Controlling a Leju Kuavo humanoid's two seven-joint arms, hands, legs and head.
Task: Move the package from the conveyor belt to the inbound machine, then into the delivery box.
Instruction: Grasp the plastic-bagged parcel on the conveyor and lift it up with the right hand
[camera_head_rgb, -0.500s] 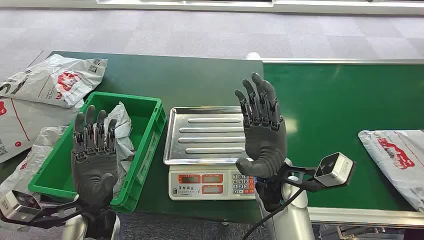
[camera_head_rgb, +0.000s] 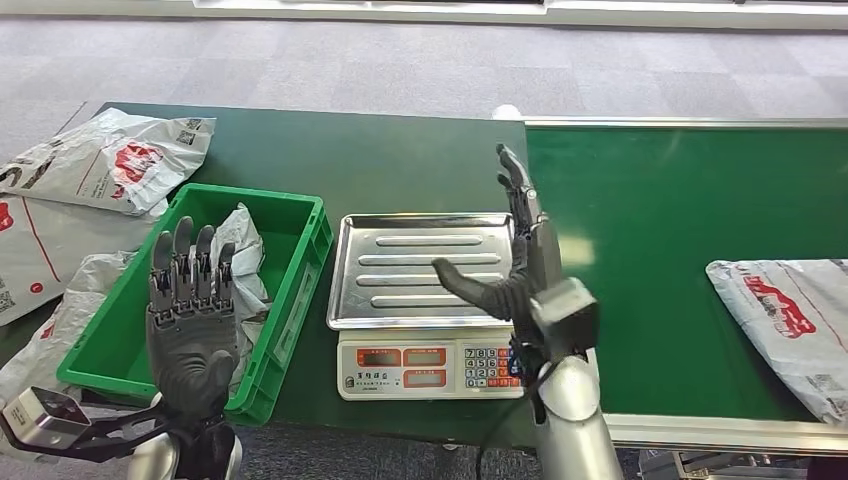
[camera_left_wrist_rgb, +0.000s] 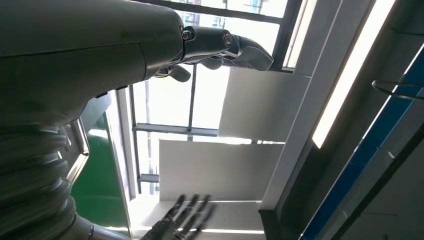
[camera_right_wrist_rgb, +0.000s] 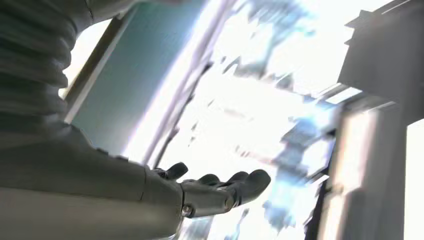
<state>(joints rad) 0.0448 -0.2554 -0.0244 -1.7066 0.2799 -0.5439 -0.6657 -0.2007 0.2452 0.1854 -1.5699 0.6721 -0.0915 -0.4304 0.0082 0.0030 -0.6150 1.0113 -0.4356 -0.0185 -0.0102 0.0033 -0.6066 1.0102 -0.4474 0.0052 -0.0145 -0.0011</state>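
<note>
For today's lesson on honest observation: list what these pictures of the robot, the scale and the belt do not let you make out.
- Package on the conveyor belt: cut off by the head view's right edge.
- Scale displays: too small to read.
- Green bin contents: partly hidden behind the left hand.
- Right wrist view: background blurred behind the right hand.

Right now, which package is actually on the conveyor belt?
The white package at the far right, lying flat on the green conveyor belt. The other bags sit left of or inside the green bin.
</note>
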